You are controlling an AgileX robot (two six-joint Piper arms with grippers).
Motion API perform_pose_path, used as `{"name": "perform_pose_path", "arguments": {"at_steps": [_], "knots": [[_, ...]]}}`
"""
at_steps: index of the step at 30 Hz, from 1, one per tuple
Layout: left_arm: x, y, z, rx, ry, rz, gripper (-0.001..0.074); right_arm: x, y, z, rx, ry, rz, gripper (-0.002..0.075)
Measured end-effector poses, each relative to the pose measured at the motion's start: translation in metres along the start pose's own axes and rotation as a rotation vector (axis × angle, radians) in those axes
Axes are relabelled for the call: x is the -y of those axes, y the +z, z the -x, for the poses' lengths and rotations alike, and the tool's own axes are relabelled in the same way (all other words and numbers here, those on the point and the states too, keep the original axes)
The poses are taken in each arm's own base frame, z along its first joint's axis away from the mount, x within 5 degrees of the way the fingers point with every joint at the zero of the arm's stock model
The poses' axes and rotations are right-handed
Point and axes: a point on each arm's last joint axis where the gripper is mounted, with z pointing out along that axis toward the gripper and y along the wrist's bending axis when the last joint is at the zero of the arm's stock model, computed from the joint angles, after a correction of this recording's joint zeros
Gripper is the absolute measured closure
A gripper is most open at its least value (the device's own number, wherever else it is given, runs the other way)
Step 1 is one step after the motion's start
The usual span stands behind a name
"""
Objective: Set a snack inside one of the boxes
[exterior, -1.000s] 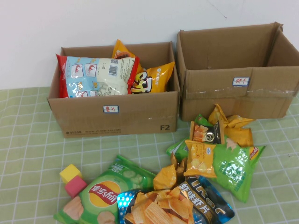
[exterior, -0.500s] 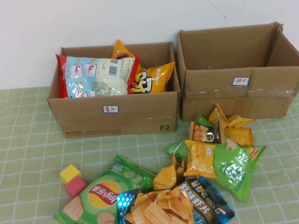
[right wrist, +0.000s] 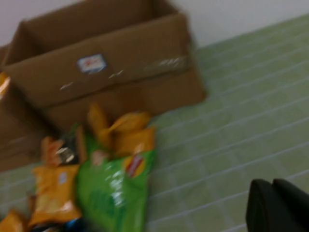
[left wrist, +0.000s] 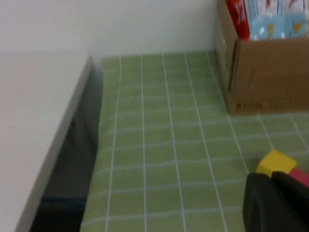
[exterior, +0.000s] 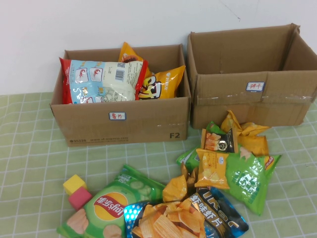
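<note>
Two open cardboard boxes stand at the back. The left box holds a blue-and-red bag and yellow bags. The right box looks empty inside. A pile of snacks lies in front: a green chip bag, a dark blue bag with orange chips, a large green bag and a small orange pack. Neither arm shows in the high view. My left gripper is shut and empty, high above the table. My right gripper is shut and empty over green cloth, to the right of the large green bag.
A yellow block and a pink block lie left of the snack pile. A green checked cloth covers the table. In the left wrist view the cloth ends at a dark gap beside a white surface.
</note>
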Motion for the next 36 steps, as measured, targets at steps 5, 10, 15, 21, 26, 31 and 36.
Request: {"name": "perform_pose_path", "arguments": {"at_steps": [5, 10, 15, 21, 26, 31, 36], "knots": [[0.002, 0.024, -0.037, -0.132, -0.001, -0.007, 0.0738, -0.034, 0.025, -0.011, -0.242, -0.059, 0.353, 0.0728], [0.003, 0.025, -0.034, -0.087, -0.003, -0.018, 0.0738, -0.048, 0.05, -0.022, -0.402, -0.223, 0.571, 0.0728], [0.003, 0.025, -0.033, -0.083, -0.003, -0.019, 0.0738, -0.055, 0.083, -0.029, -0.456, -0.223, 0.686, 0.0722], [0.003, 0.025, -0.033, -0.083, -0.006, -0.02, 0.0737, -0.072, 0.109, -0.043, -0.444, -0.293, 0.782, 0.0621], [0.017, 0.024, -0.039, -0.224, -0.233, -0.146, 0.0738, -0.084, 0.115, -0.06, -0.485, -0.414, 0.786, 0.0591], [0.043, 0.026, -0.031, -0.361, -0.338, -0.408, 0.0738, -0.077, 0.12, -0.059, -0.484, -0.547, 0.689, 0.0588], [0.061, 0.041, -0.039, -0.61, -0.378, -0.563, 0.0737, -0.075, 0.124, -0.037, -0.523, -0.8, 0.627, 0.0582]]}}
